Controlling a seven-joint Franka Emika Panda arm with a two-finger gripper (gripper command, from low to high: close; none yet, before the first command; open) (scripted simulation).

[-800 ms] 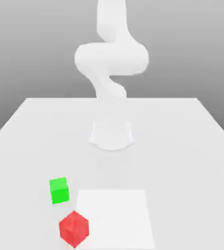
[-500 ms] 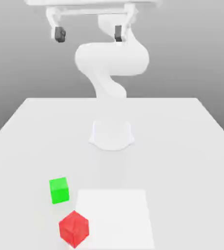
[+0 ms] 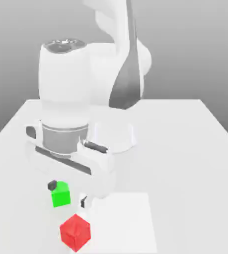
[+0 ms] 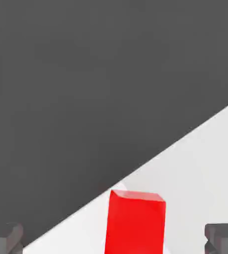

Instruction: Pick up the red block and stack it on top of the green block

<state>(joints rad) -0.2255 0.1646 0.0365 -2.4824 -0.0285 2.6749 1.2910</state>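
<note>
- Red block [image 3: 75, 232] sits on the table [image 3: 185, 149] at the near edge of the exterior view, turned so one corner faces the camera. It rests at the exterior view's left border of a brighter white square patch [image 3: 118, 221] on the tabletop.
- Green block [image 3: 60, 193] lies just beyond it, slightly toward the exterior view's left, flat on the table. The two blocks are near each other but apart.
- Arm [image 3: 120, 64] reaches from its round base [image 3: 116, 135] toward the camera; the big wrist housing stands upright and the hand points straight down.
- Gripper [image 3: 67, 194] hangs low over the blocks, fingers spread wide with nothing between them. One dark fingertip shows at the green block's upper left corner, the other just past its right side, above the red block.
- Whether a fingertip touches the green block cannot be told.
- Hand view: red block [image 4: 135, 223] stands midway between the two grey fingertips [image 4: 4, 238], clear of both, with the table edge running diagonally behind it.
</note>
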